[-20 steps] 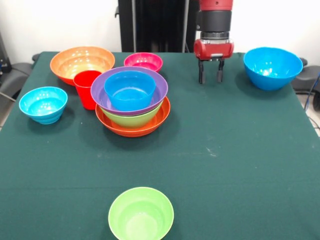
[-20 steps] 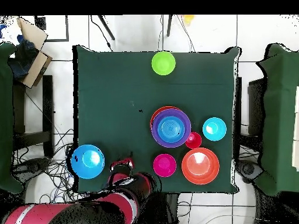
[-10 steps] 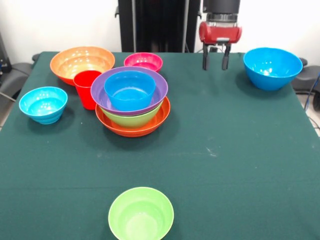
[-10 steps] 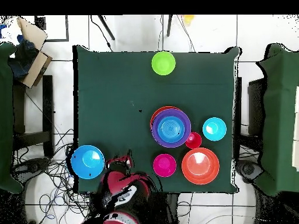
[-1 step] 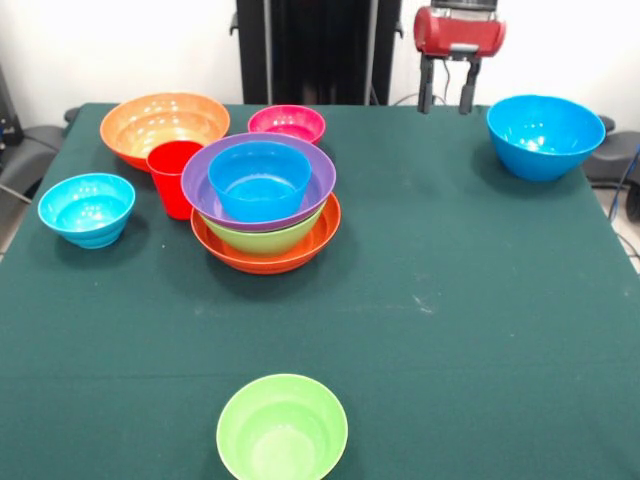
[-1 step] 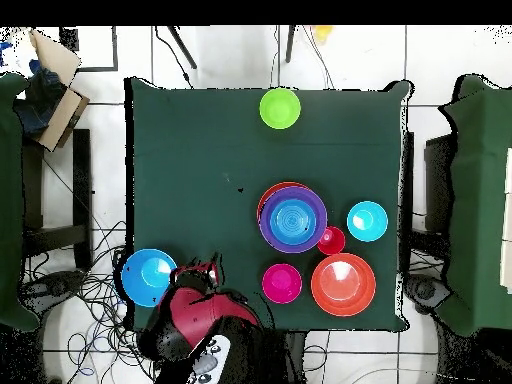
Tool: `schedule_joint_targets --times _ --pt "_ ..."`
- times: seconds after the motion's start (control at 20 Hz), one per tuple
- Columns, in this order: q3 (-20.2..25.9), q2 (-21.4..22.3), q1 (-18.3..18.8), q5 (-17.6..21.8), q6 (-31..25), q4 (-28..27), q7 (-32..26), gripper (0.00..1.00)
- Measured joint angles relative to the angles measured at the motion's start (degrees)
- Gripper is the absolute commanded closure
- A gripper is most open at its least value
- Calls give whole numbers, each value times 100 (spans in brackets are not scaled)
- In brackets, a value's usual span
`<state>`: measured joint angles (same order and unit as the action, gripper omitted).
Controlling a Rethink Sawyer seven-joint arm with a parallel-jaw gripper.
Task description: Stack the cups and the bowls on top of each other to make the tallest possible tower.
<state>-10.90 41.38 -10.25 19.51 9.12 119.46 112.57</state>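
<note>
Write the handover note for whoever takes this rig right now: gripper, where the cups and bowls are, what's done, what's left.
Gripper: open, empty, raised above the table's far edge, beside the large blue bowl.
Tower: orange base, then green, purple, and a blue bowl on top.
Loose: red cup touching the tower's side, wide orange bowl, magenta bowl, small blue bowl, green bowl alone at the near edge.
Done: four bowls nested.
Left: five bowls and the cup to stack.
</note>
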Motion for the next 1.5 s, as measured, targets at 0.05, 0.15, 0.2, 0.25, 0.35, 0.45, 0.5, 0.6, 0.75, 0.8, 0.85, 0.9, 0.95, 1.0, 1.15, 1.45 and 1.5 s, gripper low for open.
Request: schedule_joint_targets --times 0.05,0.15,0.2,0.25,0.35,0.45,0.5,0.6,0.75,0.8,0.85,0.9,0.95,1.0,1.15,1.45,1.5 --pt "0 16 -12 -19 -21 0 0 0" --pt "-1 28 -124 -113 -34 0 0 0" --pt "-1 29 -164 -135 -33 0 0 0" --pt "-1 30 -203 -157 -33 0 0 0" --pt "-9 26 -360 -249 -33 0 0 0" --pt "-21 13 -449 -304 -34 0 0 0" --pt "-43 -17 -566 -369 -33 0 0 0" --pt "-66 -56 -675 -422 -34 0 3 0" --pt "-123 -137 -862 -507 -22 0 3 0" --pt "-143 -175 -914 -533 -9 0 3 0" --pt "-163 -212 -951 -552 20 0 3 0" --pt "-184 -249 -988 -570 48 -1 3 0" --pt "-211 -301 -1020 -587 101 -1 3 0" --pt "-248 -387 -1056 -602 195 -2 5 0" --pt "-315 -624 -1091 -623 480 -20 5 0" --pt "-467 -1365 -1091 -752 1175 -219 5 0" --pt "-523 -1657 -1091 -820 1384 -319 5 0"
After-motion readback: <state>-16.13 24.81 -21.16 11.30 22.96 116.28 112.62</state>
